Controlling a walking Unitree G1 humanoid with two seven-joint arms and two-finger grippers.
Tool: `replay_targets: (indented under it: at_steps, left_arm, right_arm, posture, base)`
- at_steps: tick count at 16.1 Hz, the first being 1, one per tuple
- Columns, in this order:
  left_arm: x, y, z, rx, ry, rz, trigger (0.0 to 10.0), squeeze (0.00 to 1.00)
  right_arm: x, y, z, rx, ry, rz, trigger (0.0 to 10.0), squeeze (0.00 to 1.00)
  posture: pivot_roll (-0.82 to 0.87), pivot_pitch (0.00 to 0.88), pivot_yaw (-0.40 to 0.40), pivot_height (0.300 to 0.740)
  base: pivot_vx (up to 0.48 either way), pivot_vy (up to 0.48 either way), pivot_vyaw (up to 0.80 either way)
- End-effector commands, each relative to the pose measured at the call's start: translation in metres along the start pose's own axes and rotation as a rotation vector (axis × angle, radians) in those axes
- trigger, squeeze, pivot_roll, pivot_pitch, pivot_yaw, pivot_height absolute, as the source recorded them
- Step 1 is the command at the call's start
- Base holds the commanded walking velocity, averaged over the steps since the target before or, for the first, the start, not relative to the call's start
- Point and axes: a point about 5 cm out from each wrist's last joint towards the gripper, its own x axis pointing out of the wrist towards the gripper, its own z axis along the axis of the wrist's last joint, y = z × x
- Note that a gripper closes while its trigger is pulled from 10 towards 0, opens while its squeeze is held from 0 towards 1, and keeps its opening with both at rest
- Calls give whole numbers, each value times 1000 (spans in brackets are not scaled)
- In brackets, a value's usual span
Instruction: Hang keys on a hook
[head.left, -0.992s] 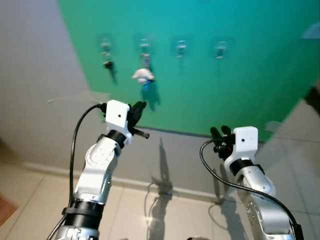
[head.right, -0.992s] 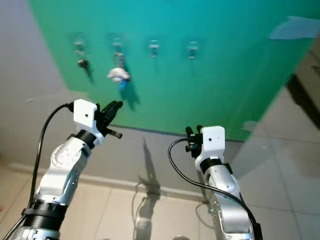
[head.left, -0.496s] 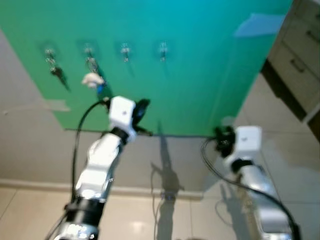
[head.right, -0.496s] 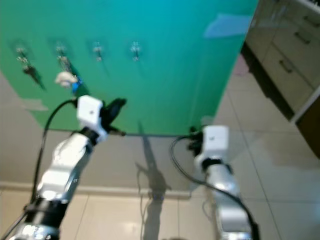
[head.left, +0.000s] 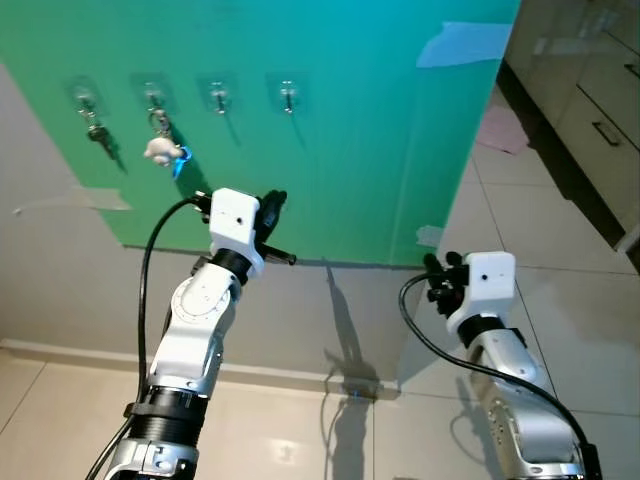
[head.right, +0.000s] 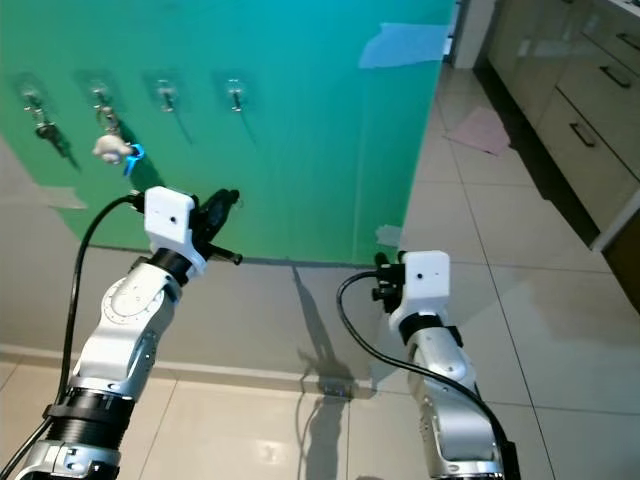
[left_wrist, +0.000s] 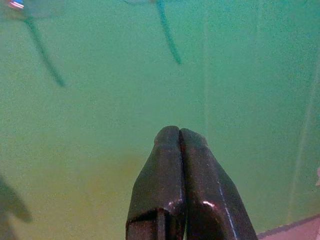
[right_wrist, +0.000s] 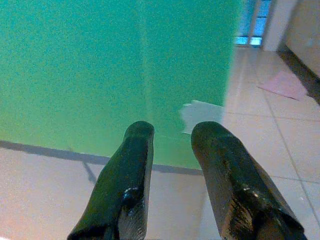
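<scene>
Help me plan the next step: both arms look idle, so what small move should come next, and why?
Probably turn away to look for more keys: the left pincer is shut on nothing, the right pincer open and bare, and keys already hang on two hooks.

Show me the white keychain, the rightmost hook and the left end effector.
white keychain (head.left: 158, 150): left eye view, its white charm.
rightmost hook (head.left: 288, 97): left eye view, its metal hook.
left end effector (left_wrist: 179, 132): left wrist view, between fingertips.

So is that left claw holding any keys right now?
No, the left gripper has its two black fingers pressed shut on nothing, pointing at the green board.
</scene>
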Motion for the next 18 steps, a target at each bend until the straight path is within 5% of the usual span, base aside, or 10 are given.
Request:
replay_targets:
  at_steps: [1,11,16,18]
  left_arm:
    - [2,4,4,2,-18,8,10000,0]
    - [4,-3,14,-1,-98,-42,10000,0]
    - [3,2,39,-62,-269,-119,10000,0]
    - [6,4,47,-99,-299,-161,10000,0]
  right_arm:
    - [3,4,4,-1,-18,19,10000,0]
    - [3,-7,5,-11,-37,22,10000,0]
    - [-10,1,24,60,-114,427,10000,0]
    - [-10,3,30,77,-127,488,10000,0]
  posture:
    - [-101,0,56,740]
    - [-107,0,59,740]
    - [-106,0,60,740]
    - [-106,0,58,740]
  base:
    - [0,0,0]
    - [201,0,240]
    - [0,0,0]
    - [0,0,0]
